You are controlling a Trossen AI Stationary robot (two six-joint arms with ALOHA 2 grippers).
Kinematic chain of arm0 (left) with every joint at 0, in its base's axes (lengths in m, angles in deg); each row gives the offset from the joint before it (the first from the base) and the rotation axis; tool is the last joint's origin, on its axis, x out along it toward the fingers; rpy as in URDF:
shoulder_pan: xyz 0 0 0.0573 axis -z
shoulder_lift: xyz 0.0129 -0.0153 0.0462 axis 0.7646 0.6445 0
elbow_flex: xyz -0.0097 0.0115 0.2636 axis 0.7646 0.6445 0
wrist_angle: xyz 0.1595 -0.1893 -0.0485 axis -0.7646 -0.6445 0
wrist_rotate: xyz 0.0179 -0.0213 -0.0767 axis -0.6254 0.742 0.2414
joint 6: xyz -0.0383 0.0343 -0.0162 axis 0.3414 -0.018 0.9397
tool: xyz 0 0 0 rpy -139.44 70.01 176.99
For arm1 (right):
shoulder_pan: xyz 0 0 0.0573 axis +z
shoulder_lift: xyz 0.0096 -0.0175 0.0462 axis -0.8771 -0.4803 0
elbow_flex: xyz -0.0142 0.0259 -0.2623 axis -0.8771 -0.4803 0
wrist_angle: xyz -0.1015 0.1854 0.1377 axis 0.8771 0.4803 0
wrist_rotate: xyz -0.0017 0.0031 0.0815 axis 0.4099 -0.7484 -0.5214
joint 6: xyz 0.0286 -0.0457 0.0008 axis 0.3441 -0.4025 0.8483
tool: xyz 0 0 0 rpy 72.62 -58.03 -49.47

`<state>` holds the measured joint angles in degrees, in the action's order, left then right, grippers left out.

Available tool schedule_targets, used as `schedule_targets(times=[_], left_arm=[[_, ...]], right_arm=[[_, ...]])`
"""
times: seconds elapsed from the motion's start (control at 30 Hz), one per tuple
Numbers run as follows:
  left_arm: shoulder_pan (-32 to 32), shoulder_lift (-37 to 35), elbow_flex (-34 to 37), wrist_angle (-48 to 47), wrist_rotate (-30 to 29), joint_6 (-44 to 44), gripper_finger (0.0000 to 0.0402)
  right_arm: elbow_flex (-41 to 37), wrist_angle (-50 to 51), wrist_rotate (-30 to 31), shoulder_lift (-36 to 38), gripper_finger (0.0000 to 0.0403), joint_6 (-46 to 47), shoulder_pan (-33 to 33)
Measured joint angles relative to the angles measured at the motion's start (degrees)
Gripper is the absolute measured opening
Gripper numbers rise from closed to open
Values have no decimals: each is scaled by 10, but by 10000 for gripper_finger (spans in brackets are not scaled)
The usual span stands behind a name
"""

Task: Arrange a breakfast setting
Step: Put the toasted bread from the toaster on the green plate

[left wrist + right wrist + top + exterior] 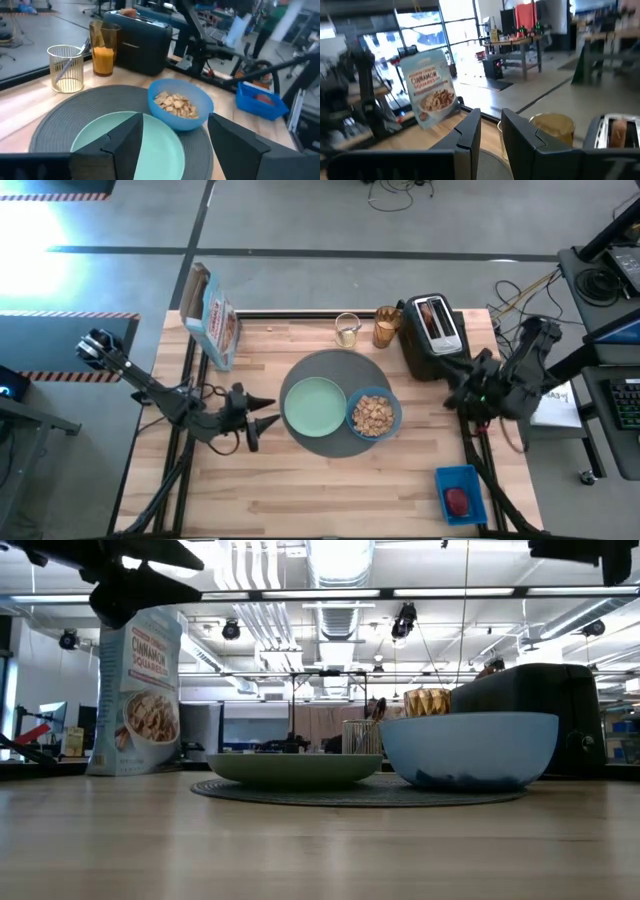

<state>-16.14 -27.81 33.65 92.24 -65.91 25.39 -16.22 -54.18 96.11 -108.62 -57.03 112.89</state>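
Breakfast setting: a round dark-grey woven mat [335, 402] lies mid-surface, on pale wooden planks [330, 490]
Plate: a pale green round plate [314, 408] sits on the mat's left part, nothing on it
Bowl: a blue round bowl [375, 415] holding tan cereal squares [176, 104] rests on the mat's right edge, just beside the plate
Glass: an amber ribbed glass [386, 327] stands behind the mat, next to a clear wire-patterned cup [347, 330]
Toast: a brown toast slice [431, 316] sits in a slot of the black toaster [432, 336]
Red piece: a small red food piece [457, 501] lies in a blue tray [461, 493] at the near right corner
Cereal box: upright [211, 318] at the back left
Left hand: [266, 421] just left of the plate, fingers parted, gripping nothing
Right hand: [491, 131] raised at the surface's right edge near the toaster, fingers a narrow gap apart, nothing between them
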Motion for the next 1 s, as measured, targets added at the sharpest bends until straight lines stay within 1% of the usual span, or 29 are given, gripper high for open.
schedule_targets(times=[0.1, 0.2, 0.3, 0.5, 0.6, 0.73, 0.9, 0.93, 1.0], left_arm=[[0, -14, 13, 4, 1, -9, 205], [0, -19, 23, 4, 2, -8, 205], [0, -24, 35, 2, 2, -5, 205], [-1, -62, 62, 5, 6, -18, 205], [-1, -78, 69, 6, 19, -27, 205], [-1, -96, 78, 5, 43, -31, 205], [-1, -107, 86, 4, 62, -31, 205], [-1, -107, 86, 6, 69, -33, 205], [-1, -105, 86, 9, 71, -40, 205]], right_arm=[[-3, 7, 2, 30, 68, 16, 0], [-7, 7, -4, 43, 68, 15, 0], [-11, 8, -19, 48, 68, 9, 0], [-10, -3, -10, 44, 68, 0, 0], [-7, -13, 1, 45, 71, 2, -7], [-7, -19, 2, 50, 96, 3, -33], [-7, -19, -3, 51, 151, 7, -65], [-7, -19, -8, 51, 161, 16, -71], [-7, -19, -41, 50, 180, 40, -83]])
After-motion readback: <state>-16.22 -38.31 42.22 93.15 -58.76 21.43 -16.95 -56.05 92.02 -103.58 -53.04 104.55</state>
